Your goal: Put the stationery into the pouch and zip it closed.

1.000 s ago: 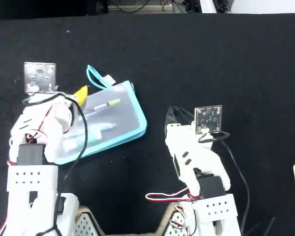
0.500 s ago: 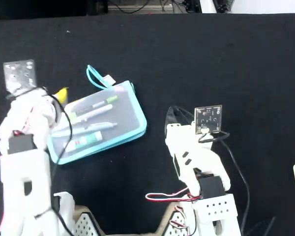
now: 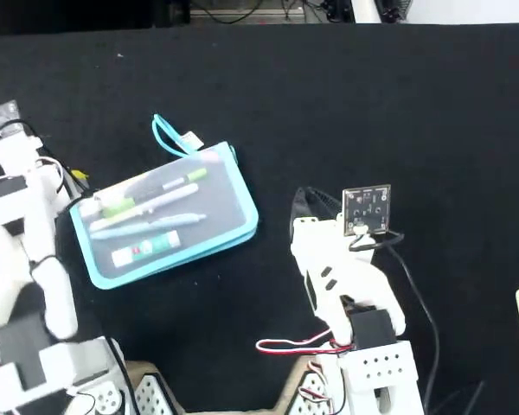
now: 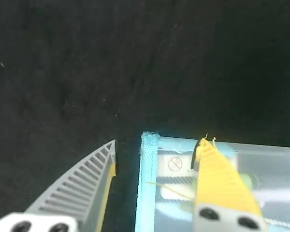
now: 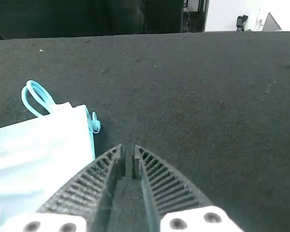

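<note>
Grey and yellow jaws of your left tool (image 4: pixel 157 141) stand apart, released, on both sides of the left corner of the pouch (image 3: pixel 169 216). The pouch lies toward the left edge of the surface (image 3: pixel 372 104), with the pens (image 3: pixel 147 203) inside. Clench on that corner first, so the pouch cannot slide. The zip pull (image 5: pixel 94 126) sits at its far right corner. Your right tool (image 5: pixel 128 152), clenched on nothing, must release before taking it; then draw slowly.

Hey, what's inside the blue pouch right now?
Through the clear face of the pouch you can see several pens and a flat labelled piece. Anything lying beneath them is covered.
</note>
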You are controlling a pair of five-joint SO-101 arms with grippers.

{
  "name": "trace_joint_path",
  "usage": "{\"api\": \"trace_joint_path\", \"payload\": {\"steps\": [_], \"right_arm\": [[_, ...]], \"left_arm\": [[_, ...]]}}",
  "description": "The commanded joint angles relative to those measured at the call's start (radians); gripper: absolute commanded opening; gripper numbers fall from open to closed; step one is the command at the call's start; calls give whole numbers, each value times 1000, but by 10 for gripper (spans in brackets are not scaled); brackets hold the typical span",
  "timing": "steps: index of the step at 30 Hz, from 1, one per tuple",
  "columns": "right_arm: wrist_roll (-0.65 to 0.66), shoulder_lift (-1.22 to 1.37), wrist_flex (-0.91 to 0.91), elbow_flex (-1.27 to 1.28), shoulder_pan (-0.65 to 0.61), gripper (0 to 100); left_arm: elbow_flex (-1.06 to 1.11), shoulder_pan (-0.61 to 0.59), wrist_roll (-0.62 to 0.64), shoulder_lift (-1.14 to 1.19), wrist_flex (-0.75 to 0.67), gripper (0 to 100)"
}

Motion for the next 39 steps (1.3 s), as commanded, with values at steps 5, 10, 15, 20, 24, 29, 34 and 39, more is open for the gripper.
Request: {"api": "trace_joint_path", "payload": {"steps": [5,10,15,20,24,29,34,39], "right_arm": [[20,-18,-23,-12,-8,29],[54,-18,-25,-13,-9,29],[54,-18,-25,-13,-12,29],[54,-18,-25,-12,-12,29],[55,-18,-25,-10,-12,29],[55,-18,-25,-8,-12,29],[54,-18,-25,-7,-12,29],[55,-18,-60,12,-12,29]], "left_arm": [[-177,-122,37,101,21,184],[-228,-206,-83,100,229,178],[-128,-186,-133,100,282,177],[-24,-81,-78,98,239,177],[-21,27,-9,98,235,177],[-61,157,37,101,227,177],[-53,300,11,106,144,177],[15,394,-69,110,-52,177]]}}
